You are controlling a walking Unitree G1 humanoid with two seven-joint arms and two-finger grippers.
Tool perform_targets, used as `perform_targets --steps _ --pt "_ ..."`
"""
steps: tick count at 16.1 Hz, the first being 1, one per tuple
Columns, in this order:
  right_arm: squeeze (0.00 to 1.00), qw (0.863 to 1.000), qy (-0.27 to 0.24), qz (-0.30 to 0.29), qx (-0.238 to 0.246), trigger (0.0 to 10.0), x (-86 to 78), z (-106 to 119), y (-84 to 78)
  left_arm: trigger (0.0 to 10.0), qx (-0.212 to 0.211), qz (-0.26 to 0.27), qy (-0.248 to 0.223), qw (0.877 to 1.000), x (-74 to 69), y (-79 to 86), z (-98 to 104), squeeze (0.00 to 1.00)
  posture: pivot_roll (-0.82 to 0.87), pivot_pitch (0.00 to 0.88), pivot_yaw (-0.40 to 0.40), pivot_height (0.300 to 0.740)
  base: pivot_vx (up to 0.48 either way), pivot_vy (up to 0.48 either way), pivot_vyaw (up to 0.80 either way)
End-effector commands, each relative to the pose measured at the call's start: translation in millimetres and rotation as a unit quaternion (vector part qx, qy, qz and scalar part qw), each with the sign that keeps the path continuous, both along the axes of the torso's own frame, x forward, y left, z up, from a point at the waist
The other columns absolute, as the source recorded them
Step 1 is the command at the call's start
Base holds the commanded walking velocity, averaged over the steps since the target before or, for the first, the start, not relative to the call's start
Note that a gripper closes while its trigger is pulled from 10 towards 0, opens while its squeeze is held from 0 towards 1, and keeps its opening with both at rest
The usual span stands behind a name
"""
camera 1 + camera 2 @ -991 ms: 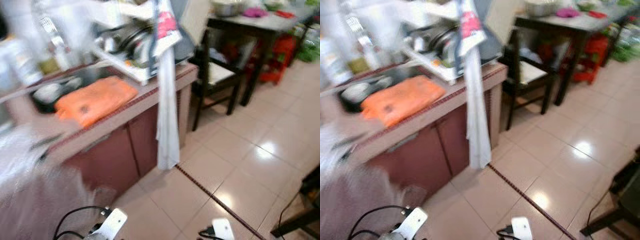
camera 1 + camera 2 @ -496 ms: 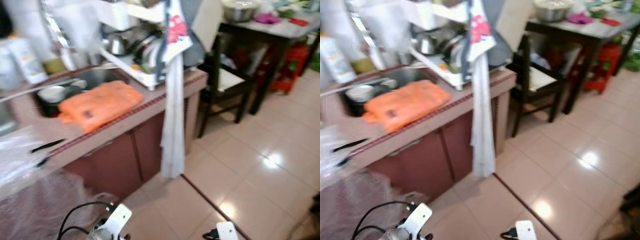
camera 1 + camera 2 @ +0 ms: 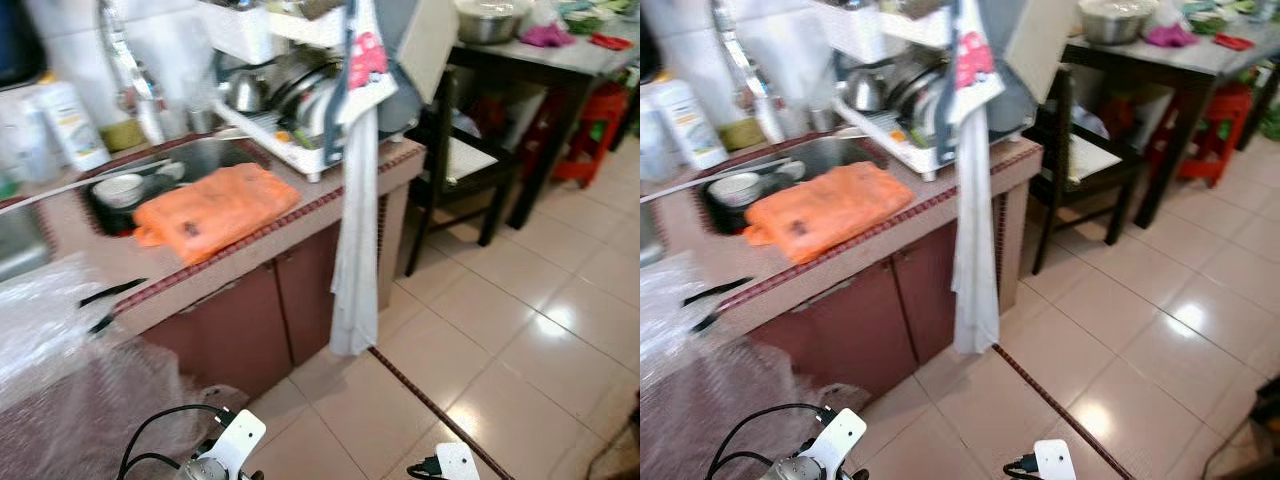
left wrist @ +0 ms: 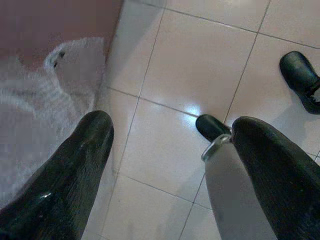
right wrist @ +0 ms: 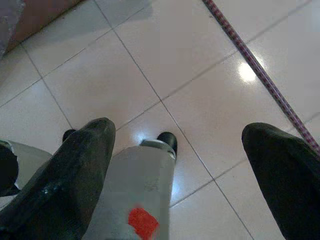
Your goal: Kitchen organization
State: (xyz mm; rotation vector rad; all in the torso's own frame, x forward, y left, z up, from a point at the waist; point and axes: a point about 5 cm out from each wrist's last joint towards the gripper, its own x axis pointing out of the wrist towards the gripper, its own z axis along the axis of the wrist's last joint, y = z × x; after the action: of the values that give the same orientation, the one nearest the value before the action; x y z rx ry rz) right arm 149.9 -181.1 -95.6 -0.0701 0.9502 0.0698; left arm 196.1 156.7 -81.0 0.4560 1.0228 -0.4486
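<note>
Both arms hang low, aimed down at the tiled floor. The left claw has its two black fingers spread wide apart, holding nothing. The right claw is likewise spread wide and holds nothing, its fingers well apart above the floor. The robot's silver legs and black feet stand on the floor below them.

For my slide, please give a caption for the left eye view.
Kitchen counter with orange cloth beside the sink, dish rack, and a white towel hanging over its edge.
</note>
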Motion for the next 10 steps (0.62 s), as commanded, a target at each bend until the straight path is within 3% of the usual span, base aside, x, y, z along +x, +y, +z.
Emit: perform_targets --steps 1,10 --pt "0.0 1.0 0.015 0.002 0.003 10.0 -6.3 -3.2 3.5 10.0 0.002 -0.002 -0.003 1.0 3.3 2.2 1.8 0.0 -0.17 0.0 0.079 0.74 0.0 -0.266 0.0" --pt "0.0 1.0 0.016 0.008 0.003 10.0 -7.6 -3.8 5.9 10.0 0.007 0.001 0.004 1.0 -1.7 4.2 -0.7 0.0 -0.16 0.0 0.078 0.74 0.0 -0.335 0.0"
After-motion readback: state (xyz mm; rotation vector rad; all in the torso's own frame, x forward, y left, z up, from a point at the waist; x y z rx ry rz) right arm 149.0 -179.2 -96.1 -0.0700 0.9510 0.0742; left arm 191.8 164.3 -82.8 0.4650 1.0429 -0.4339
